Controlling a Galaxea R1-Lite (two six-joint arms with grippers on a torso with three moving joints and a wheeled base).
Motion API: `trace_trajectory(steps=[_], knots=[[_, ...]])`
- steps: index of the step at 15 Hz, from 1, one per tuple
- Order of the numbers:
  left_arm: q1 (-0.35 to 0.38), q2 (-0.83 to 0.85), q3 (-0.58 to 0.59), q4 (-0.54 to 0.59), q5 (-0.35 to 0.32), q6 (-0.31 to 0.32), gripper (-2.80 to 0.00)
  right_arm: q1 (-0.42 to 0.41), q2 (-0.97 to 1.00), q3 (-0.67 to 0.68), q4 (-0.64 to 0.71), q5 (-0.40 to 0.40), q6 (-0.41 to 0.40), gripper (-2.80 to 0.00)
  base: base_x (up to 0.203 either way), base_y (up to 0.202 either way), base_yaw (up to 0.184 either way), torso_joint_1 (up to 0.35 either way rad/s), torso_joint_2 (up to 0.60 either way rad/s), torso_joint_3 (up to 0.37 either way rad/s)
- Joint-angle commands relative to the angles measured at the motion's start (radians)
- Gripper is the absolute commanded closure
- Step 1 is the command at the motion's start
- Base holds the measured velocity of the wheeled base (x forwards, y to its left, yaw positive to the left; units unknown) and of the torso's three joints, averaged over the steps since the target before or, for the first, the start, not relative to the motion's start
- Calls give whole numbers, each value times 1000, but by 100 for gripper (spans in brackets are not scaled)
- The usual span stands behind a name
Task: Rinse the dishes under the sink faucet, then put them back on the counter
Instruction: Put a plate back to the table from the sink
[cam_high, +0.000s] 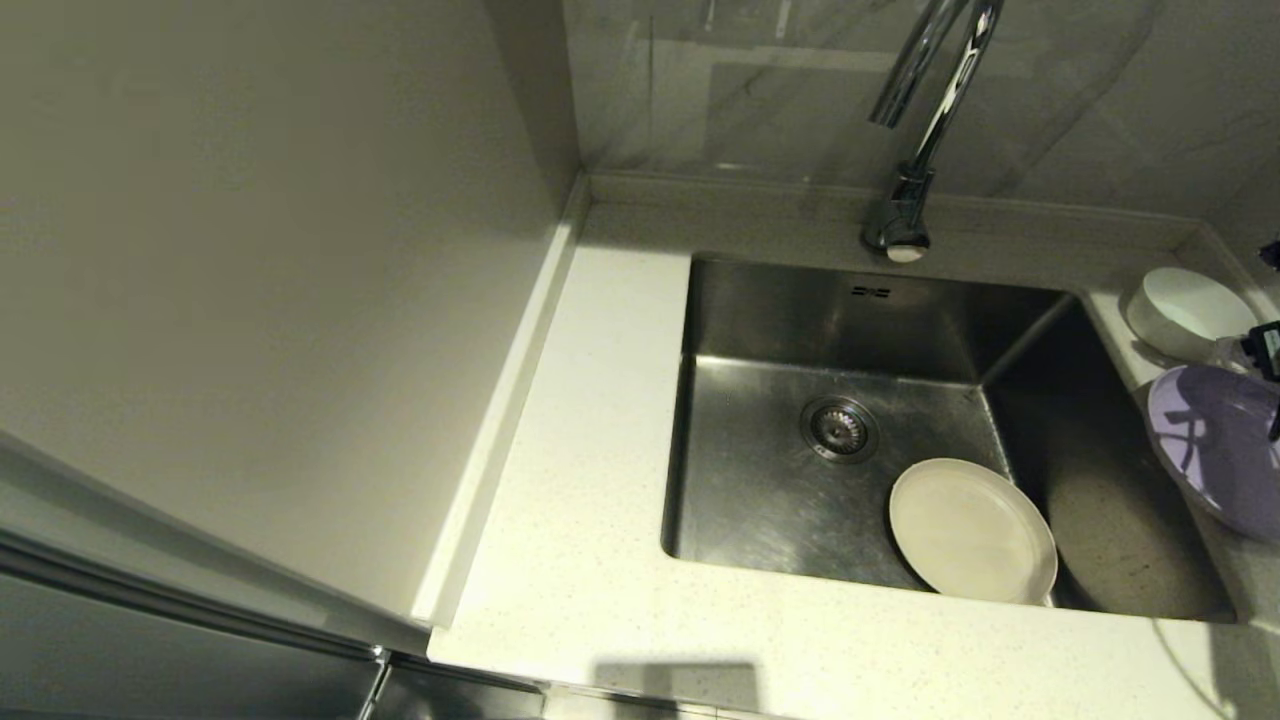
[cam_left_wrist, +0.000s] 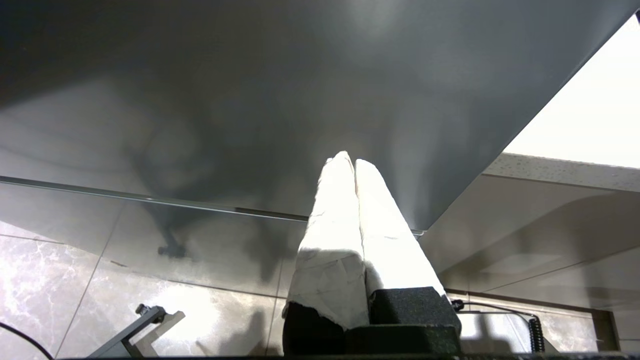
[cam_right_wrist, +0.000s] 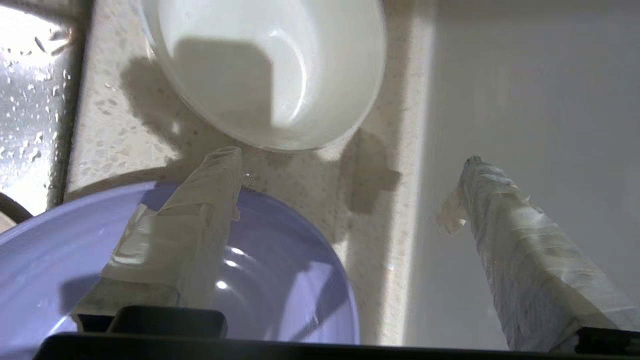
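Looks like two down: white bowl (cam_right_wrist: 270, 70) and lilac plate (cam_right_wrist: 175, 280) sit on the bench (cam_high: 600, 480) right of the sink (cam_high: 780, 320). Cream plate (cam_high: 972, 530) leans inside the basin, unfinished. Right hand (cam_right_wrist: 350, 195) hovers spread above them; left hand (cam_left_wrist: 348, 162) parked, pressed together.

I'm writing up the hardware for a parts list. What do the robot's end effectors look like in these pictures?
Both look alike. The left end effector has two long tapered fingers wrapped in creased off-white tape, on black textured blocks. The right end effector has the same tape-wrapped fingers on a black base. No markings show.
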Motion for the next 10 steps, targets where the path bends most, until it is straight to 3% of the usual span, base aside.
trace_trajectory(steps=[1, 5, 7, 10], knots=[[0, -2, 0, 0, 1, -1, 0, -1, -83, 49, -9, -1, -7, -280, 0, 0, 0, 0, 0, 0], [0, -2, 0, 0, 1, -1, 0, 4, -250, 156, 35, 12, -31, -280, 0, 0, 0, 0, 0, 0], [0, -2, 0, 0, 1, -1, 0, 42, -344, 186, 187, 56, -15, -280, 0, 0, 0, 0, 0, 0], [0, -2, 0, 0, 1, -1, 0, 228, -458, 176, 471, 67, 111, -280, 0, 0, 0, 0, 0, 0]])
